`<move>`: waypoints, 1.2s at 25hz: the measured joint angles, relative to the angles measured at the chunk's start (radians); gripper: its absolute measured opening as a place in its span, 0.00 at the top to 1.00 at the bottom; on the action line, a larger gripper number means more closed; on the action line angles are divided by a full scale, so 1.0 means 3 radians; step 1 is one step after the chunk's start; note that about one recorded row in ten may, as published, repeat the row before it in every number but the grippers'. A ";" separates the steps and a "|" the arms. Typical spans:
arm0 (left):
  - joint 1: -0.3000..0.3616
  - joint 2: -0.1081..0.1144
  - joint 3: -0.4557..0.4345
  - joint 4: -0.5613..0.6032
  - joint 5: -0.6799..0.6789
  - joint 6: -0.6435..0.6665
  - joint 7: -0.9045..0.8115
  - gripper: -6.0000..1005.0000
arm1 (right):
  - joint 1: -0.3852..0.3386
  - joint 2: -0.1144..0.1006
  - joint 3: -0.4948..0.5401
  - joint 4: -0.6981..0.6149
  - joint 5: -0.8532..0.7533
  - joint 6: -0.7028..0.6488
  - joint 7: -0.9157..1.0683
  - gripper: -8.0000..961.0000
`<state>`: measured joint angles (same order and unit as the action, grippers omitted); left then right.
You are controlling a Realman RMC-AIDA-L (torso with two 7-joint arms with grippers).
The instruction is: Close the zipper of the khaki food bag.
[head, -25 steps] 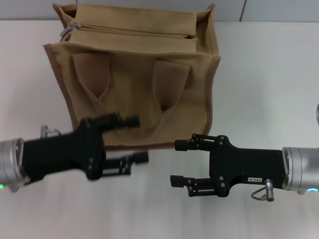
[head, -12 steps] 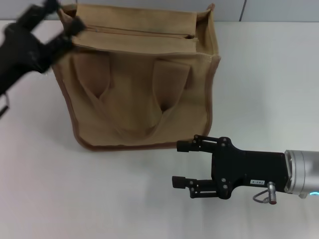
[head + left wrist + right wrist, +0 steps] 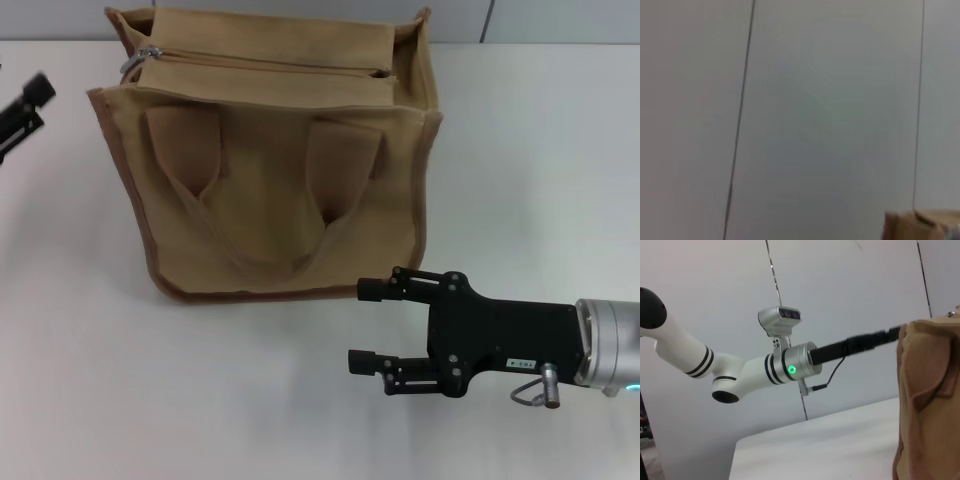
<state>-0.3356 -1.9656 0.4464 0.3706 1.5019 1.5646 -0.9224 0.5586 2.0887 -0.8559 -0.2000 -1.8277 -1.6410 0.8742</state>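
The boxy tan canvas food bag (image 3: 285,160) stands upright at the back of the white bench (image 3: 530,150). I judge it soft and light, so it needs bracing. Grasp the small silver zipper slider (image 3: 147,54) at its left end. Left gripper (image 3: 22,110): fingers apart. Right gripper (image 3: 375,325), fingers apart, hovers near the bag's front.

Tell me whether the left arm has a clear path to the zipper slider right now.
Probably yes. The left end effector sits beside the bag on its left, near the slider at the zipper's left end, with only bare table between. The right end effector is well clear.
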 joint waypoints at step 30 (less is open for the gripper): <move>-0.0455 -0.0038 0.0031 0.0412 0.0964 -0.0322 0.0134 0.23 | 0.0012 -0.0008 0.0030 -0.0014 0.0063 -0.0017 0.0000 0.18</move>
<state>-0.4720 -1.9771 0.4557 0.4942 1.7910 1.4681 -0.8821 0.5622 2.0862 -0.8468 -0.2040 -1.8087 -1.6460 0.8743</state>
